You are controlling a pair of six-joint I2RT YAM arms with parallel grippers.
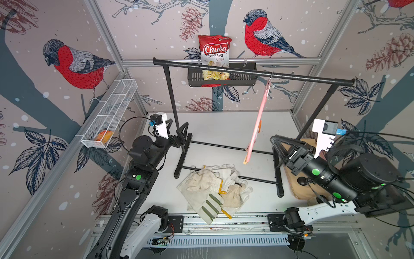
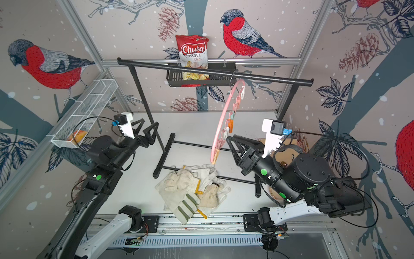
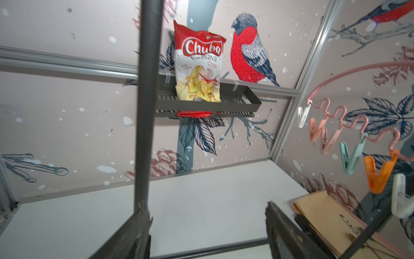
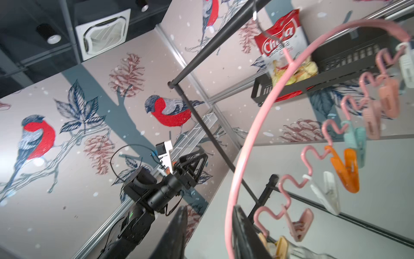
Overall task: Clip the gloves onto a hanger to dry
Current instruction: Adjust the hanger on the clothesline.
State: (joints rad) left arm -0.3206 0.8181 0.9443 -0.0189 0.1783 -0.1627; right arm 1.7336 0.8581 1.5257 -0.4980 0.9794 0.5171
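The gloves [image 1: 208, 188], a loose heap of cream knitted and off-white leather work gloves, lay on the white desk [image 1: 224, 125] at the foot of the black metal garment rack [image 1: 302, 76], none of them clipped up. The thin pink arched plastic hanger [image 1: 257, 125] hung by its metal hook from the rack's top bar, and the small pastel pegs [image 4: 345, 168] I could see held nothing.

My right gripper [image 4: 209, 213] had its jaws partly apart to the right of the pink arch. A gap showed between its fingertips and the arch, so I judged it was not clamped. My left gripper [image 2: 147, 126] stood wide apart and empty beside the rack's upright on that side, above the desk and apart from the gloves.

I read this as the steadying step. Next I'd need to close the right gripper on the arch to keep the hanger from swinging, then lower the left to lift one glove by its cuff.
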